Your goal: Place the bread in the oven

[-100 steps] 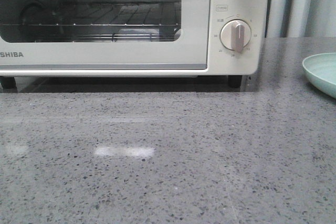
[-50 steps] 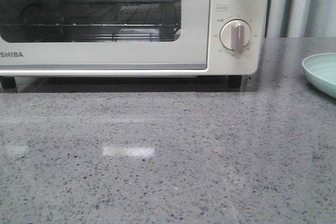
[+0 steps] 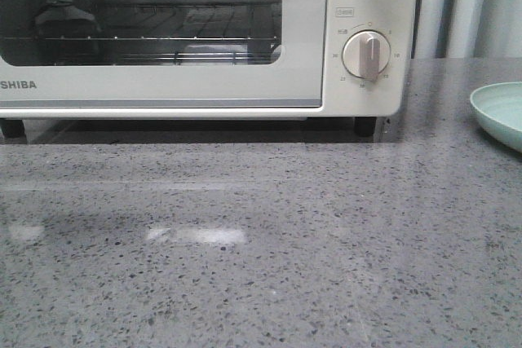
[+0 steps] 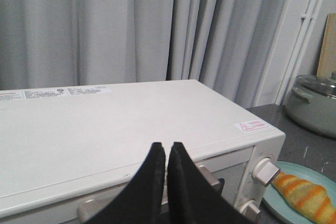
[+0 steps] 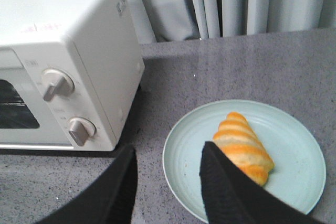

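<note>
The cream-white oven (image 3: 204,38) stands at the back of the counter with its glass door closed; it also shows in the left wrist view (image 4: 105,129) and the right wrist view (image 5: 68,51). The striped golden bread (image 5: 242,145) lies on a pale green plate (image 5: 294,182) to the oven's right; the bread also shows in the left wrist view (image 4: 304,195). My left gripper (image 4: 166,148) is shut and empty, above the oven's top front edge near the door handle (image 4: 207,174). My right gripper (image 5: 168,153) is open, above the plate's left rim, beside the bread.
The plate's edge (image 3: 499,112) shows at the front view's right side. A grey-green lidded pot (image 4: 315,103) stands behind the plate. Grey curtains hang behind the speckled grey counter (image 3: 261,242). Two round dials (image 5: 58,82) sit on the oven's right panel.
A reflection in the oven's glass door has shifted at the upper left. Nothing else in the front view has moved.
</note>
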You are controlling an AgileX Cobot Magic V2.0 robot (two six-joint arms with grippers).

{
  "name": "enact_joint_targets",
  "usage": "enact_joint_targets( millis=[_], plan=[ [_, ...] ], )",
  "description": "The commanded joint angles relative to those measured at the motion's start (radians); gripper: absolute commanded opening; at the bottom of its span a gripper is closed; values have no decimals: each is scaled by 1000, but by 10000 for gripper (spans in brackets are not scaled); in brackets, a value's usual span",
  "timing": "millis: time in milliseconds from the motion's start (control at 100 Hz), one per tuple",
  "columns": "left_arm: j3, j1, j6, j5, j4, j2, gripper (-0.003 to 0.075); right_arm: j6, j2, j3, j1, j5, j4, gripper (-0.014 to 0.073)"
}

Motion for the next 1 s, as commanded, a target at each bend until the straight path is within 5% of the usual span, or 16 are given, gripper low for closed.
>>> enact_joint_targets(
  millis=[0, 440, 750, 990],
  plan=[
    [-56, -9, -7, -63, 2, 59, -21, -35, 62, -107, 1, -23, 8, 253],
    [-70, -9, -7, -76, 0, 241, -21, -52, 239, -386, 1, 81, 8, 253],
    [-70, -7, -7, -89, 4, 311, -21, -52, 259, -416, 1, 87, 8, 253],
    [-70, -7, -7, 30, -4, 342, -21, -52, 259, -416, 1, 89, 8, 253]
  ],
)
